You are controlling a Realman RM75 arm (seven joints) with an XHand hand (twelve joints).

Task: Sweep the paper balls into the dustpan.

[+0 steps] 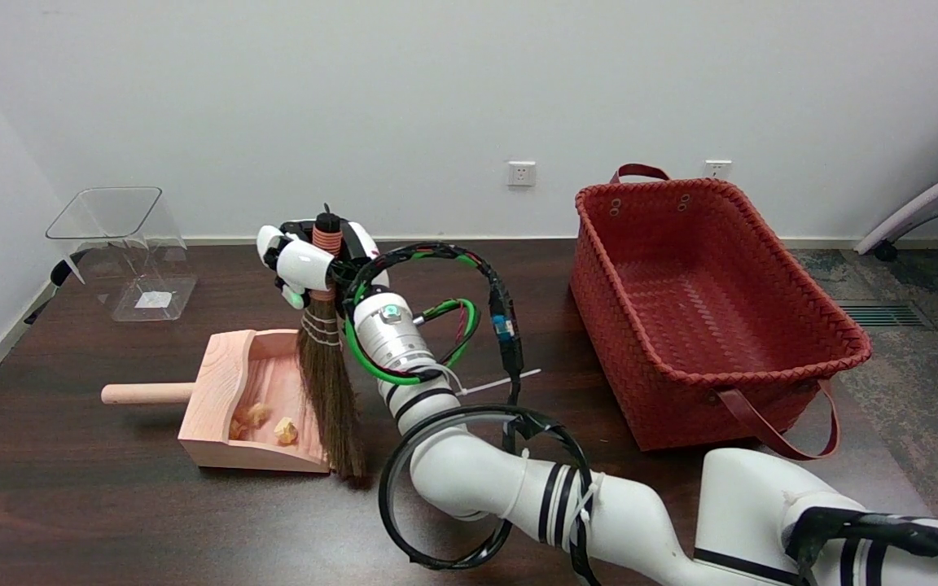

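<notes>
My right hand (306, 264) grips the broom (329, 382) by its handle top — bristles soft, floppy; paper balls (261, 419) v. light, already in dustpan (229, 399).

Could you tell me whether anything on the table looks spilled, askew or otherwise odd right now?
Nothing stands out. The paper balls lie inside the wooden dustpan, none visible on the table. The right hand holds the broom upright at the dustpan's mouth. The red basket and clear container stand upright.

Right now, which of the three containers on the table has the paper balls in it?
The pale wooden dustpan with the round handle, left of the broom: small crumpled paper balls lie inside it. The clear plastic bin and red woven basket show none.
</notes>
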